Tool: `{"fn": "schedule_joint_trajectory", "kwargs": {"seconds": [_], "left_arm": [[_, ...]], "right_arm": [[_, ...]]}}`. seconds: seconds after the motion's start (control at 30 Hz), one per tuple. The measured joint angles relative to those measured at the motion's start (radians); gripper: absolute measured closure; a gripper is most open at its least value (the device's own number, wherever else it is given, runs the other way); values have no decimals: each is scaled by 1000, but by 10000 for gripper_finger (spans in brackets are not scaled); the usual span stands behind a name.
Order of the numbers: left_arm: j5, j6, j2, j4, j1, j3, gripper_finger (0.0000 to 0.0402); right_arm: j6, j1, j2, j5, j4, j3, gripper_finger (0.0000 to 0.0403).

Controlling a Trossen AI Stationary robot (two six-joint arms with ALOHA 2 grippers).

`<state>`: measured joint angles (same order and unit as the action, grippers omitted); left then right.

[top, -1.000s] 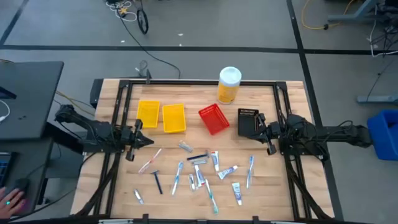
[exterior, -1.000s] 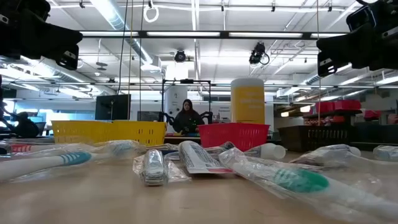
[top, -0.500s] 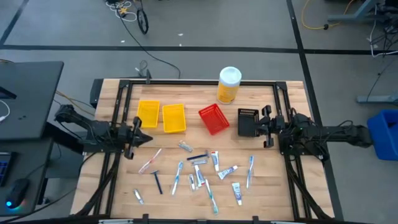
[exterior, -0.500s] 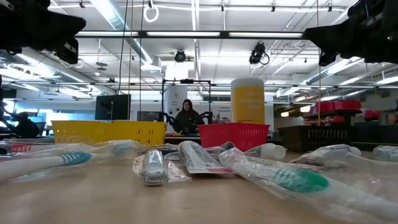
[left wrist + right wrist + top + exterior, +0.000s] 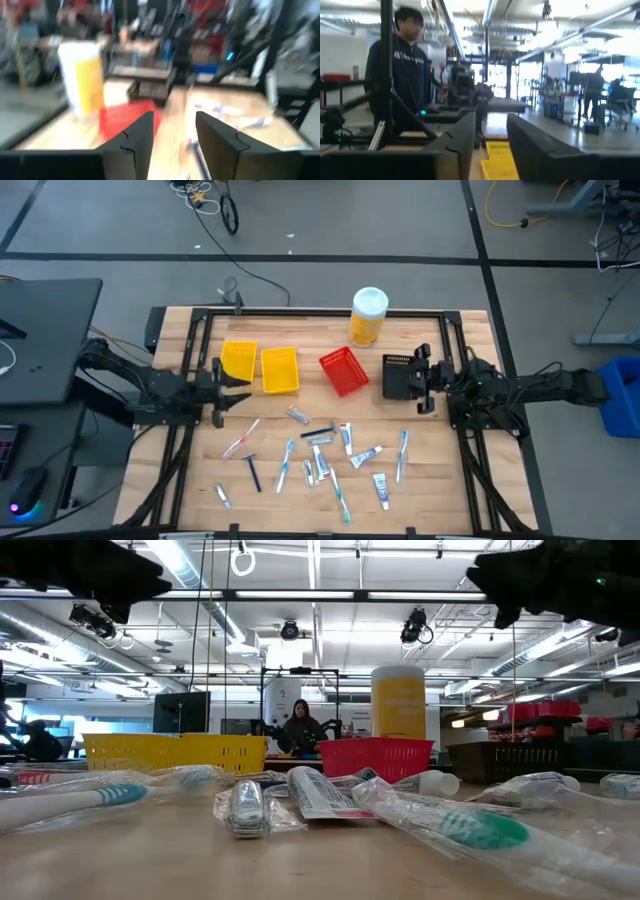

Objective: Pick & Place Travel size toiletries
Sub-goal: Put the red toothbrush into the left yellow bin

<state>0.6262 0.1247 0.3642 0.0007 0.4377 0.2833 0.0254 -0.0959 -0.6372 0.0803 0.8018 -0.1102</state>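
Right, high view: my left end effector sits at the worktop's left edge just beside the yellow bins, my right end effector is at the black bin, both well above and apart from the toiletries scattered across the middle and near part, none binned yet. Low view: toothbrushes, tubes and packets lie flat on the wood, both arms only dark shapes up top, so descent is the whole job ahead. Left wrist view: my fingers stand parted with clear gap, nothing between them, red bin and canister ahead. Right wrist view: fingers parted too, empty, pointing level toward a person beyond the worktop. To do the pick well, I judge I should tilt down, choose an isolated item like the pink toothbrush, align jaws across its slim handle, avoid wrapped clusters.
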Motion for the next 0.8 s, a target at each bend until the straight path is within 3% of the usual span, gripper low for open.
{"fn": "schedule_joint_trajectory", "kwargs": {"seconds": [0.17,0.27,0.67,0.8], "left_arm": [[4,327,154,-381,0,193,242],[-53,477,244,-551,0,265,247],[-328,872,574,-669,0,287,250],[-370,891,671,-689,1,287,250]], "right_arm": [[55,0,-167,0,-90,-145,237],[66,0,-252,0,-114,-199,231],[62,-3,-450,-3,-57,-247,204],[84,-3,-468,-76,-57,-247,200]]}}
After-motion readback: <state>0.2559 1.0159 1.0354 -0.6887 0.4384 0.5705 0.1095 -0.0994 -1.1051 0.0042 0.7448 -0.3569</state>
